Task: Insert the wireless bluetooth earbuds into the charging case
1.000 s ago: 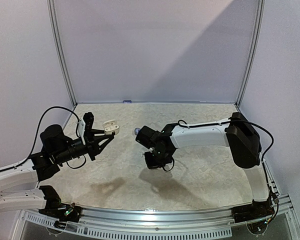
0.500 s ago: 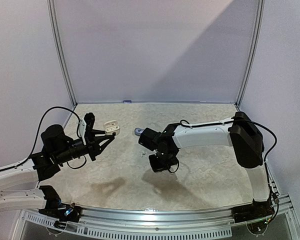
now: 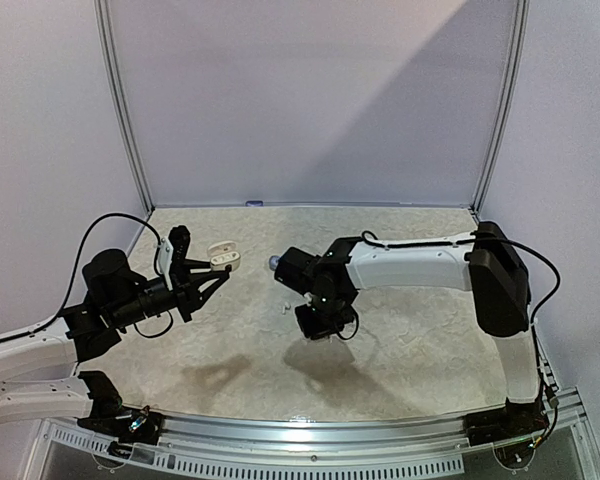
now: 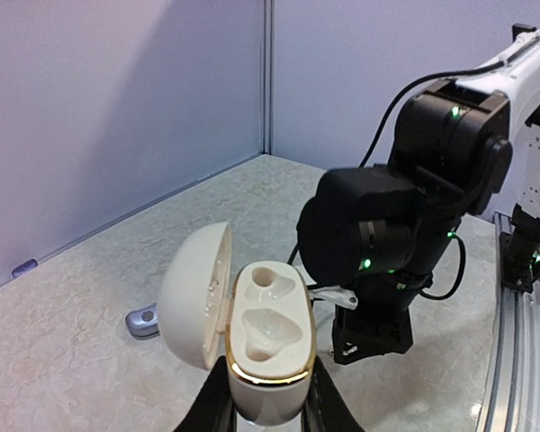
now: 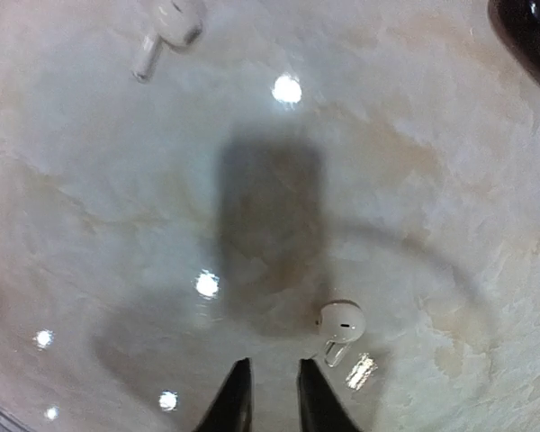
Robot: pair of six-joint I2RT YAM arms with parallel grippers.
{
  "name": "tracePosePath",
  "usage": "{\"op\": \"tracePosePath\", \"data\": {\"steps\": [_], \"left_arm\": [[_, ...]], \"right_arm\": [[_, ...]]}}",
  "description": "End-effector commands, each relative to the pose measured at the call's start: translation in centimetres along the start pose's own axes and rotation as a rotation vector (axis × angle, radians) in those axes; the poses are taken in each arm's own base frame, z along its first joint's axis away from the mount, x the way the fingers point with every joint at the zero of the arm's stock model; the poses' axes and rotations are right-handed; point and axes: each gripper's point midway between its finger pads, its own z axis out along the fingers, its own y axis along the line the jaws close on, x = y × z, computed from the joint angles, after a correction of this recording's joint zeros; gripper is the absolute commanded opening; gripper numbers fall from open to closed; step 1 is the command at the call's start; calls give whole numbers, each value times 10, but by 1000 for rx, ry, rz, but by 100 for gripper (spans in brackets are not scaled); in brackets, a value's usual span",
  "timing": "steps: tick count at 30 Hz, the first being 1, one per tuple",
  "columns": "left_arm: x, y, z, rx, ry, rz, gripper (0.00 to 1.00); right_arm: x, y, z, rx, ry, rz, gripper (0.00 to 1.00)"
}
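Earbud (image 5: 341, 322) lies just beside right tool (image 5: 272, 400), tips slightly spread, empty; left tool (image 4: 270, 412) pinches charging case (image 4: 270, 337).

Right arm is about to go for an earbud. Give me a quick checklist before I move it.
1. Charging case gripped in the left hand: ok.
2. Case lid open, both sockets empty: ok.
3. Right hand empty: ok, nothing between its fingers.
4. Nearest white earbud lined up between those fingers: not ok, it lies on the table off to one side, apart from them.
5. Finger gap wide enough for the bud: ok, it looks slightly wider than the bud's head.
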Motion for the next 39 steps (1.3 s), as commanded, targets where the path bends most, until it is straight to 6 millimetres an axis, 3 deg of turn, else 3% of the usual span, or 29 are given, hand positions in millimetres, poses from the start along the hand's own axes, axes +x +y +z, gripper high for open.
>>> {"op": "tracePosePath", "data": {"steps": [1, 3, 7, 17, 22, 32, 39], "left_arm": [[3, -7, 0, 28, 1, 14, 0], [2, -8, 0, 29, 0, 15, 0], [1, -8, 0, 31, -3, 17, 0], [1, -9, 0, 37, -3, 19, 0], [2, -10, 0, 42, -2, 18, 0], [1, -10, -1, 41, -4, 24, 0], [2, -11, 0, 47, 0, 22, 0]], "right_arm": [[-31, 7, -53, -30, -123, -39, 33], [-36, -5, -60, -13, -112, 4, 43], [-32, -21, -50, 40, -41, 49, 51], [-24, -20, -2, 110, 101, -6, 60], [-23, -20, 11, 121, 112, -31, 65], [-16, -20, 35, 119, 155, -109, 45], [-14, -23, 35, 127, 160, -107, 34]]}}
